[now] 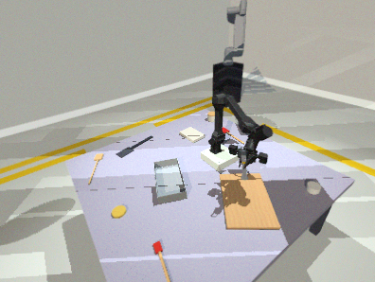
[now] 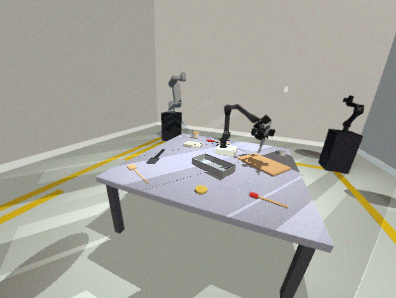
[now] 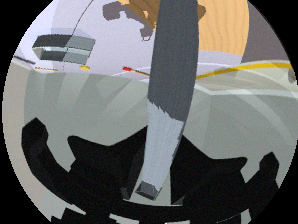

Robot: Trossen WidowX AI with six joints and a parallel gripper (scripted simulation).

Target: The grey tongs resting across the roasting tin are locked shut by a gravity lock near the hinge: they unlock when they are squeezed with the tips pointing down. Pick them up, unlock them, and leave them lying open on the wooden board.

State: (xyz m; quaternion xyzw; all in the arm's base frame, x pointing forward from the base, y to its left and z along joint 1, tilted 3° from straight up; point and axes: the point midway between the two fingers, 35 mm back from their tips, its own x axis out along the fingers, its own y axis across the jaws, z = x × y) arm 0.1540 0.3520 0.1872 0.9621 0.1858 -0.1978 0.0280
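Observation:
My gripper (image 1: 244,162) (image 2: 261,137) (image 3: 161,129) is shut on the grey tongs (image 1: 244,173) (image 2: 261,145) (image 3: 173,75). They hang from the fingers with the far end pointing down, above the back part of the wooden board (image 1: 258,210) (image 2: 278,168) (image 3: 227,25). In the wrist view they look like one narrow closed bar; whether the lock is on cannot be seen. The grey roasting tin (image 1: 169,201) (image 2: 220,172) (image 3: 55,40) stands apart from the board, with no tongs across it.
A red-headed spatula (image 1: 157,247) (image 2: 254,195) and a yellow disc (image 1: 118,211) (image 2: 201,190) lie toward the front. A black spatula (image 1: 125,151), a wooden spatula (image 1: 98,157) and a cream block (image 1: 191,134) lie beyond the tin. A round pot (image 1: 312,187) stands beside the board.

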